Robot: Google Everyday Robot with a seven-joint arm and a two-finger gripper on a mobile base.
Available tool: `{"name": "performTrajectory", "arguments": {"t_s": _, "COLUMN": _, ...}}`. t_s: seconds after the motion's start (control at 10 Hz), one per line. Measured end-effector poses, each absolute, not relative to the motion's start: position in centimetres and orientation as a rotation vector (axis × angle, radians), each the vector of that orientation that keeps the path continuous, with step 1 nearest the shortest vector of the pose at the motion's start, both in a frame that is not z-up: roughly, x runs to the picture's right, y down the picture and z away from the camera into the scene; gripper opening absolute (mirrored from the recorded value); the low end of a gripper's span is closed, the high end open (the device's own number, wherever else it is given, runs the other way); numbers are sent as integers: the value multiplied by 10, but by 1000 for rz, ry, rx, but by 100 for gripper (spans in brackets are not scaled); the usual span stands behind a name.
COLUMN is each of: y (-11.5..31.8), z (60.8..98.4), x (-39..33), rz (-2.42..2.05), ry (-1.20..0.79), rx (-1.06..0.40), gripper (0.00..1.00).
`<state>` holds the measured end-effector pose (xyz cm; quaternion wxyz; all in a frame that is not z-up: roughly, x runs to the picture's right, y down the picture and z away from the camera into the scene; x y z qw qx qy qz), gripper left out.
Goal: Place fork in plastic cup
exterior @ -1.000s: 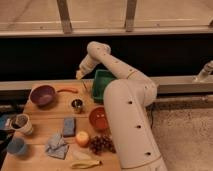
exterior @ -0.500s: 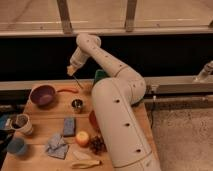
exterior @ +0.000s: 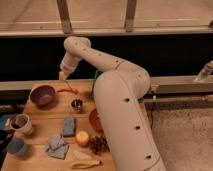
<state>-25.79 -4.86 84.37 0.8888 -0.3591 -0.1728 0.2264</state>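
Jaws clenched, the gripper hangs over the far edge of the bench, just behind the purple bowl; I cannot tell whether it grips the fork. The plastic cup sits at the near-left corner, so a long carry risks clipping the white cup beside it. The gripper has swung leftward since earlier.

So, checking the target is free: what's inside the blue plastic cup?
Nothing shows inside the blue plastic cup at the table's near left corner; its bottom is partly hidden by its own wall. The pincer, shut, hangs above the table's back edge, behind the purple bowl.
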Motion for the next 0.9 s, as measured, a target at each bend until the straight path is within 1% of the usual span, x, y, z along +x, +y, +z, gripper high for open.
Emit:
{"name": "performTrajectory", "arguments": {"t_s": 0.4, "y": -23, "z": 823, "x": -233, "rz": 545, "ry": -288, "rx": -769, "gripper": 0}}
{"name": "performTrajectory", "arguments": {"t_s": 0.9, "y": -23, "z": 822, "x": -237, "rz": 529, "ry": -289, "rx": -779, "gripper": 0}}
